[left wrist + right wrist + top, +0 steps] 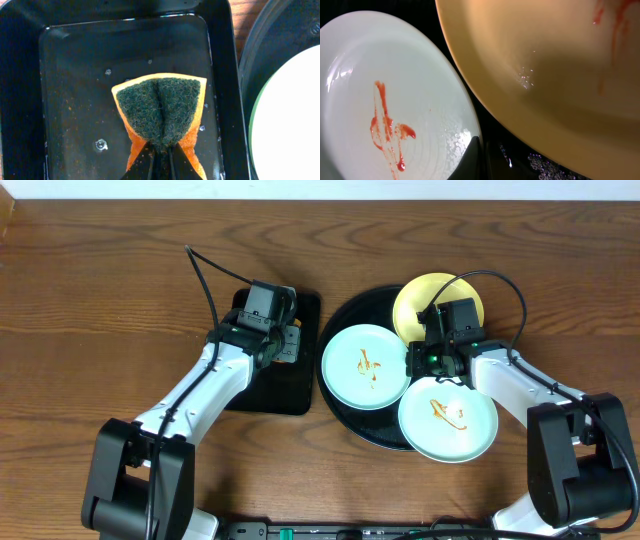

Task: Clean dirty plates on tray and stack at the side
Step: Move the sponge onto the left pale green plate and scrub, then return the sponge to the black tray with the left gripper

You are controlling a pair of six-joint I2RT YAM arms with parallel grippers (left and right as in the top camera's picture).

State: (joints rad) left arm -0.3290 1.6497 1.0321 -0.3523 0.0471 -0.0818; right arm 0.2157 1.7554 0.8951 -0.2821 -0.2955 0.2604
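Note:
Three plates lie on the round black tray [352, 418]: a mint plate [365, 367] with a sauce squiggle on the left, a second smeared mint plate [448, 420] at the front right, and a yellow plate [432, 298] at the back. My right gripper [418, 352] is shut on the left mint plate's rim, low over the tray in the gap between them. In the right wrist view its tips [483, 142] sit on the mint plate's rim, beside the sauce-streaked yellow plate [545, 65]. My left gripper [161, 149] is shut on an orange sponge [160, 107], pinching its green scouring side into a fold.
The sponge hangs over a small rectangular black tray [298, 395], wet inside [75, 90], just left of the round tray. The round tray's rim [247, 75] and a mint plate's edge [290, 115] lie close on the right. Bare wooden table [100, 300] surrounds both trays.

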